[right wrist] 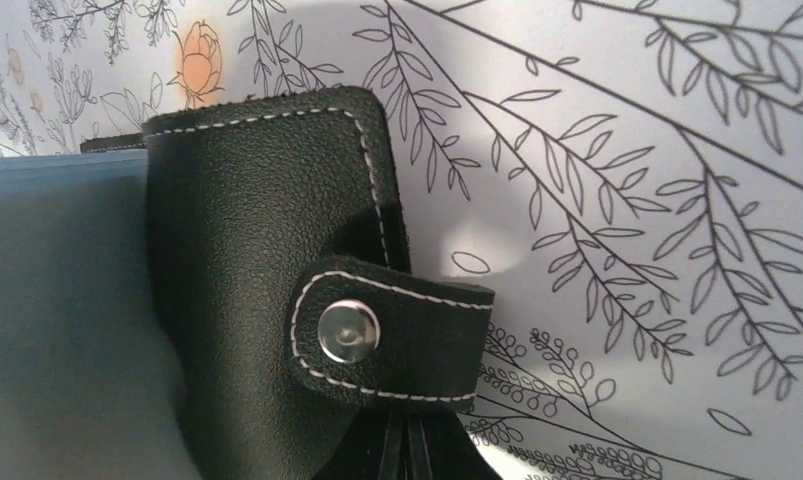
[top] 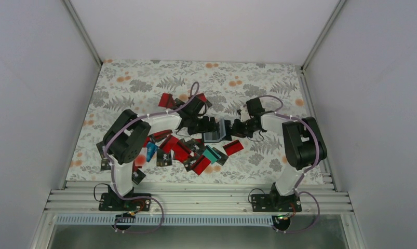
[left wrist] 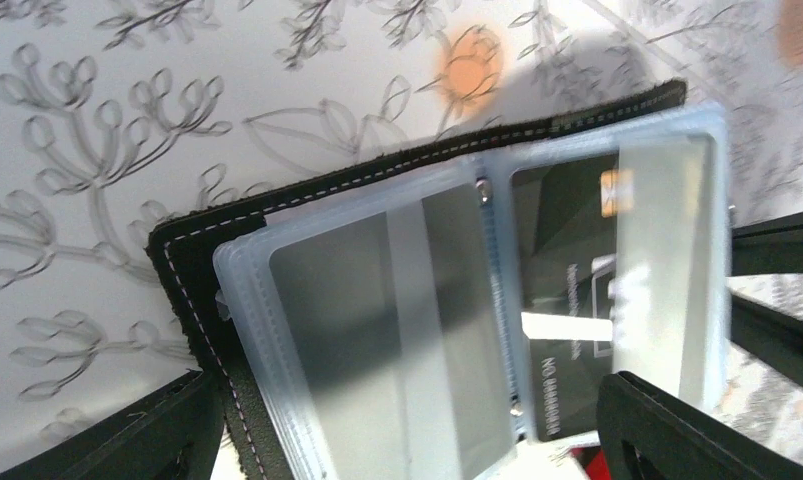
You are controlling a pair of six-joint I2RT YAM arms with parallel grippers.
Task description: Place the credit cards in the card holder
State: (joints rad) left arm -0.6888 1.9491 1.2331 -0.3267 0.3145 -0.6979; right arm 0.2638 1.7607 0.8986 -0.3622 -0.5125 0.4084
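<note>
The card holder (top: 216, 134), black with white stitching, stands open on the mat between my two grippers. In the left wrist view its clear plastic sleeves (left wrist: 377, 300) fan out from the black cover (left wrist: 192, 260), and a black card with white print (left wrist: 562, 260) sits in one sleeve. My left gripper (left wrist: 409, 392) is open, its fingers wide apart on either side of the sleeves. My right gripper (right wrist: 417, 445) is shut on the holder's cover (right wrist: 247, 230), just below the snap strap (right wrist: 387, 340). Several loose credit cards (top: 183, 150), mostly red, lie in front of the holder.
A red card (top: 233, 147) and a teal card (top: 211, 154) lie just in front of the holder. More red cards (top: 167, 99) lie behind the left arm. White walls close in the floral mat (top: 144, 83) on three sides.
</note>
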